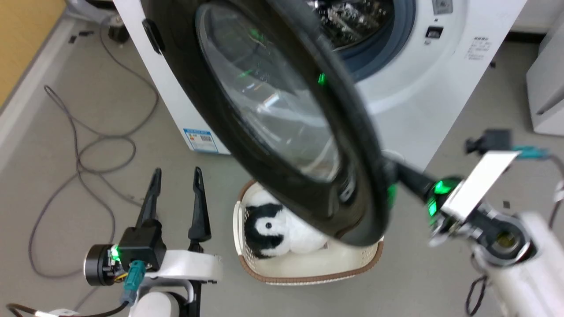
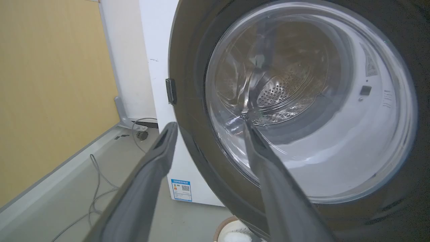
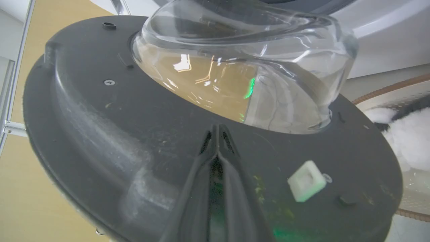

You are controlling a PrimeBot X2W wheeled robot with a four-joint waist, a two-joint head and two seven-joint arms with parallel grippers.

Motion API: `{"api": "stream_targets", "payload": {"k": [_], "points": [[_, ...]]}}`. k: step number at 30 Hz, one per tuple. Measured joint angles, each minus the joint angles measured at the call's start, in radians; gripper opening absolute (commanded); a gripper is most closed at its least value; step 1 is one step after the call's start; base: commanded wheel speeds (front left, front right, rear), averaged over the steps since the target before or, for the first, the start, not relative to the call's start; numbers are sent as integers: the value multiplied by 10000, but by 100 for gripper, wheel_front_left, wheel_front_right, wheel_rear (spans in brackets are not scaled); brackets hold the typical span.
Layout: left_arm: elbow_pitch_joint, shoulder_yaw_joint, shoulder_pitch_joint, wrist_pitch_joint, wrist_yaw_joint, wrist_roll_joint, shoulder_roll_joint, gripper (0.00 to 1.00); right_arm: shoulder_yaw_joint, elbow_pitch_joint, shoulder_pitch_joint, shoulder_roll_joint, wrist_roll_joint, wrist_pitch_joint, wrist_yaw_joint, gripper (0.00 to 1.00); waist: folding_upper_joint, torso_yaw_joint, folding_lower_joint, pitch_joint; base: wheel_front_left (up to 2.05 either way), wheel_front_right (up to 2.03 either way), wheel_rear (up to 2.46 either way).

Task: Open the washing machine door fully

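Left dark two-fingered gripper [image 1: 176, 170] hovers released and empty, beside the large round glossy-black washing machine door [image 1: 264, 101], which stands part-open before the big white front-loading washing machine [image 1: 440, 88]. Right gripper [image 3: 218, 127], clenched on nothing, rests its tips against the door's inner face. Pushing wider seems the step in hand; next calls for a sweep leftward to the hinge's stop. One door, one machine, two grippers.

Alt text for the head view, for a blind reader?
The black, glass-bowled washing machine door stands partly open before the white washing machine, the shut right gripper reaching behind its lower rim. The open left gripper hovers lower left, beside a basket holding a black-and-white plush toy.
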Motion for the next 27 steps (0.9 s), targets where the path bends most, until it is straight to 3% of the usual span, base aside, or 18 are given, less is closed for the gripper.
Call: {"api": "stream_targets", "payload": {"k": [12, 22, 27], "points": [[387, 27, 389, 0, -224, 81, 2, 100, 1156, -1588, 1750, 748, -167, 159, 0, 0, 0, 49, 0, -753, 0, 0, 0], [642, 157, 614, 0, -320, 107, 2, 100, 2226, -2134, 2473, 1012, -575, 161, 0, 0, 0, 102, 0, -1095, 0, 0, 0], [706, 192, 701, 0, -324, 111, 2, 100, 2249, -2265, 2675, 1055, -828, -485, 0, 0, 0, 93, 0, -1274, 0, 0, 0]]}}
